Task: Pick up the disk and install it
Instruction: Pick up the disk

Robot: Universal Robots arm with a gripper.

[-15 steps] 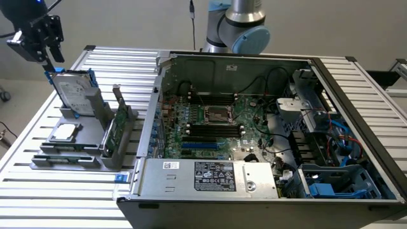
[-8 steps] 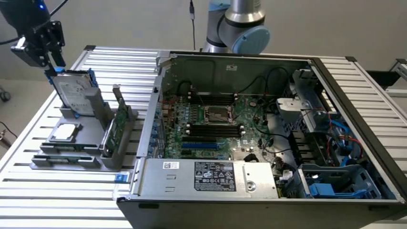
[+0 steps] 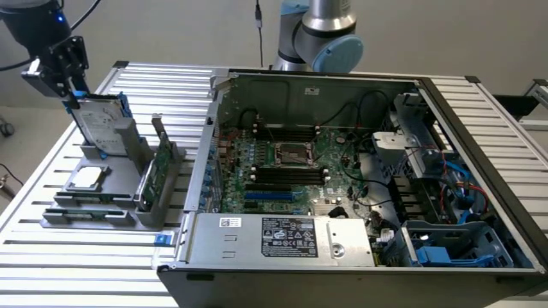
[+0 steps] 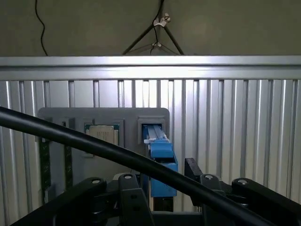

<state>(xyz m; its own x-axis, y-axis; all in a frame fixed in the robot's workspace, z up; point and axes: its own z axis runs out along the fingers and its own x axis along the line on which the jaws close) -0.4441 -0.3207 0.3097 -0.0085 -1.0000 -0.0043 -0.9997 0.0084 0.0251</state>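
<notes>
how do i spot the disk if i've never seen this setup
To the exterior view's left of the open computer case, a grey holder sits on the slatted table. The disk stands upright at the holder's far end: silver-grey with a white label and blue frame, unlike the flat square chip and green card.

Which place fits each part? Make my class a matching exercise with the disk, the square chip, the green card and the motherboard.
1 disk
2 square chip
3 green card
4 motherboard

a lying flat on the grey holder
b inside the open computer case
c upright in the holder, just below the pincer
d on edge in the holder, nearest the case

Pairs: 1-c; 2-a; 3-d; 4-b
</notes>
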